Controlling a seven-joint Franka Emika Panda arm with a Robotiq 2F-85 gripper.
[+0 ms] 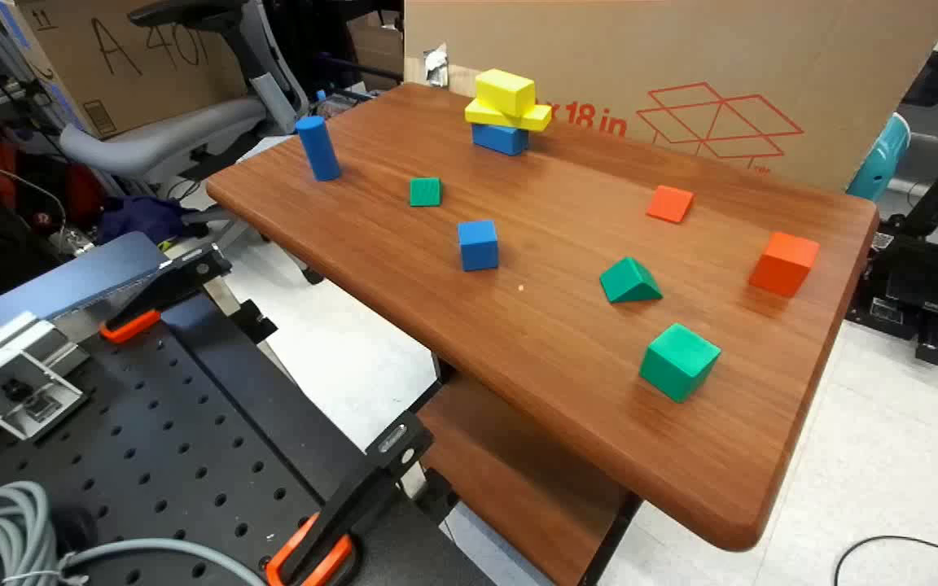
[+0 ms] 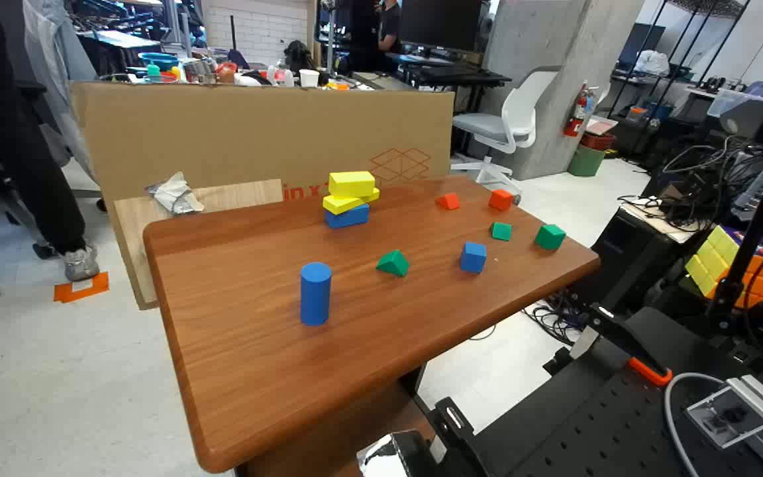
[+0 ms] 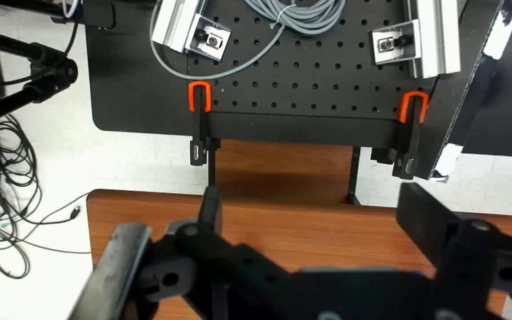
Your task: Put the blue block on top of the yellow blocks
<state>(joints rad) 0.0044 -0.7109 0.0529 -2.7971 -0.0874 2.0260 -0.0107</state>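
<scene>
Out on the counter, there sits the blue block, space around it presumably easing a grasp, with the yellow blocks propped on a blue base, and the end effector spread wide apart, gripping nothing.

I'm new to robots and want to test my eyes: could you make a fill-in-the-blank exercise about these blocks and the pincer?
The bottom block under the yellow blocks is coloured ____.
The table holds the small blue block and ____ green blocks.
The tall blue piece is shaped like a ____.
The pincer is not shut but ____.
Missing words: blue; three; cylinder; open.
</scene>
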